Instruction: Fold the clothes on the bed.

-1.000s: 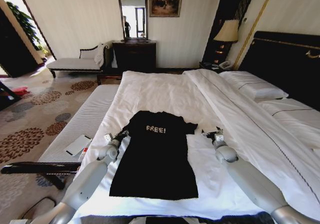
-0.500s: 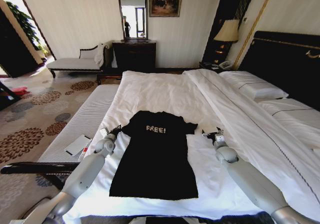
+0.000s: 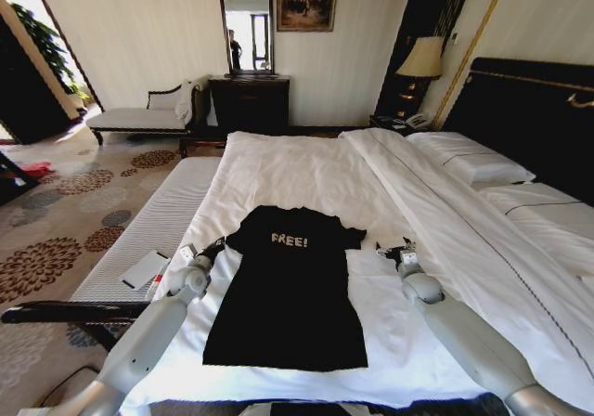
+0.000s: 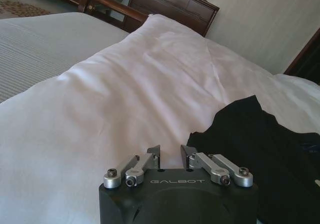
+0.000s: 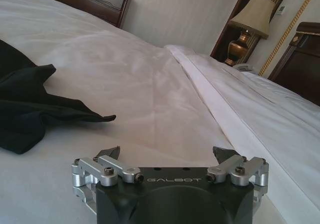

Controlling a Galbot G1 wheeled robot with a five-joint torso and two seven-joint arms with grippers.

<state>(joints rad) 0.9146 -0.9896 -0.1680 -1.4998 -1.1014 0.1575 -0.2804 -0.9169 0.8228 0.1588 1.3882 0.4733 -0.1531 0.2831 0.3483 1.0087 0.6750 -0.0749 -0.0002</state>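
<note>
The clothes are one black T-shirt (image 3: 288, 291) with white "FREE!" lettering, lying flat and face up on the white bed (image 3: 297, 170). My left gripper (image 3: 212, 247) rests on the sheet just off the shirt's left sleeve. In the left wrist view this gripper (image 4: 170, 153) has a narrow gap between its fingers with only sheet in it, and the black sleeve (image 4: 250, 144) lies beside one fingertip. My right gripper (image 3: 388, 247) sits on the sheet a little off the right sleeve. It stands wide open (image 5: 166, 153), well apart from the sleeve tip (image 5: 35, 109).
The folded-back duvet and pillows (image 3: 469, 161) fill the bed's right side below the dark headboard (image 3: 529, 110). A padded bench (image 3: 153, 226) with a white pad (image 3: 144, 269) runs along the bed's left. A chaise (image 3: 139, 117), a dresser (image 3: 249, 102) and a lamp (image 3: 422, 58) stand by the far wall.
My left gripper has slid outward to the left, off the shirt's shoulder, and the left sleeve now lies spread out. The right arm has hardly moved.
</note>
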